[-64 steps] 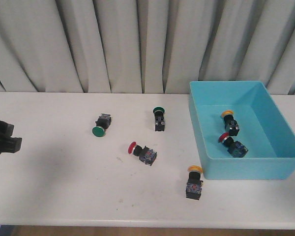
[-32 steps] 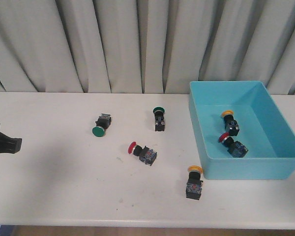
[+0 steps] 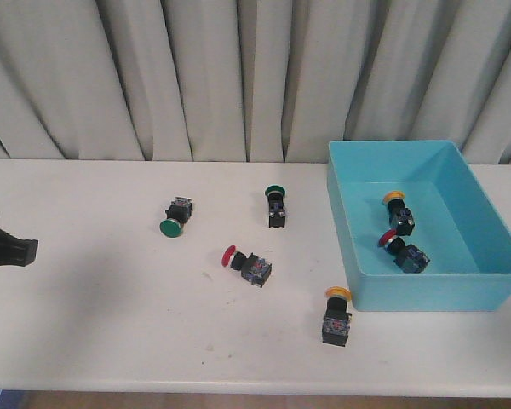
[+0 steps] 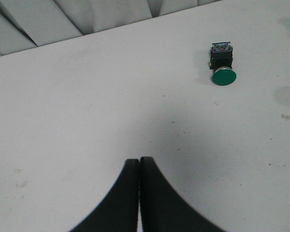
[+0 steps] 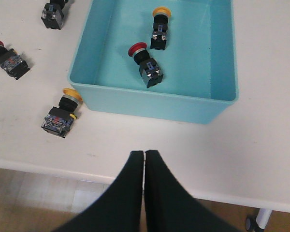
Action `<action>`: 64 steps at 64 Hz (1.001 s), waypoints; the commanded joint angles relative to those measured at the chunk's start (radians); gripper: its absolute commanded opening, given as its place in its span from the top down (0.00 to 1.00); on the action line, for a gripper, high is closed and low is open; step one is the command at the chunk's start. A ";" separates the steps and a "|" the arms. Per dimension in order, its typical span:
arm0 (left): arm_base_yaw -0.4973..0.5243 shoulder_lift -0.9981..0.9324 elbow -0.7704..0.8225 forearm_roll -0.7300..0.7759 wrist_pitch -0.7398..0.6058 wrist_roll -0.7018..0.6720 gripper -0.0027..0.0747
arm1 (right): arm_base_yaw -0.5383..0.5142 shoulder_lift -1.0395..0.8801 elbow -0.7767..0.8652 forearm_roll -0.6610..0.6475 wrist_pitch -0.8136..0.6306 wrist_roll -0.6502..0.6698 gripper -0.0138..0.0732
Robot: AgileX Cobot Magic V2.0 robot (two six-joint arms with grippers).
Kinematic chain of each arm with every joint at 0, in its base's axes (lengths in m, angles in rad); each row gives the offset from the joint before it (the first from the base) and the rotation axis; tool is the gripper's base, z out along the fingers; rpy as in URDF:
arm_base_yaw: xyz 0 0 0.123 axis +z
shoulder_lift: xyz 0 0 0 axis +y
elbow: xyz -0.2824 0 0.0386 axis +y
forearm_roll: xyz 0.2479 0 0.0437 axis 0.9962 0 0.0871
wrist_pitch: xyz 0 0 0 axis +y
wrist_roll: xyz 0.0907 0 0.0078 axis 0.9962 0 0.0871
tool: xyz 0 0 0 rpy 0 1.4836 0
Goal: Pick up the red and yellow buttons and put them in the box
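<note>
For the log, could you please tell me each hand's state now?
Left hand: closed, holding nothing.
Right hand: closed, holding nothing.

Both grippers have closed, but only the left one shows a change in the front view, at the left edge. A second ago it showed as a bulkier dark shape reaching higher up the frame; half a second ago it had already drawn back toward the edge, showing less, and it looks the same now as then.

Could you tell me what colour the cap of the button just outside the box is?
Yellow, clearest in the right wrist view.
</note>
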 commanded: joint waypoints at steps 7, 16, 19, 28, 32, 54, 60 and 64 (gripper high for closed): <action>-0.002 -0.016 -0.031 0.021 -0.045 -0.002 0.97 | -0.004 -0.004 -0.024 0.000 -0.052 -0.001 0.85; 0.000 -0.016 -0.031 0.018 -0.044 -0.002 0.97 | -0.004 -0.004 -0.024 0.000 -0.052 -0.001 0.85; 0.000 -0.023 -0.031 -0.026 -0.036 -0.002 0.97 | -0.004 -0.004 -0.024 0.000 -0.052 -0.001 0.85; 0.027 -0.105 -0.027 -0.177 -0.033 0.155 0.97 | -0.004 -0.004 -0.024 -0.001 -0.052 -0.001 0.85; 0.059 -0.159 -0.013 -0.229 -0.057 0.284 0.97 | -0.004 -0.004 -0.024 -0.001 -0.052 -0.001 0.85; 0.239 -0.618 0.442 -0.318 -0.417 0.431 0.97 | -0.004 -0.004 -0.024 -0.003 -0.052 -0.001 0.85; 0.262 -0.753 0.577 -0.319 -0.496 0.428 0.97 | -0.004 -0.004 -0.024 -0.003 -0.052 -0.001 0.85; 0.274 -0.820 0.656 -0.319 -0.531 0.410 0.97 | -0.004 -0.004 -0.024 -0.003 -0.052 -0.001 0.85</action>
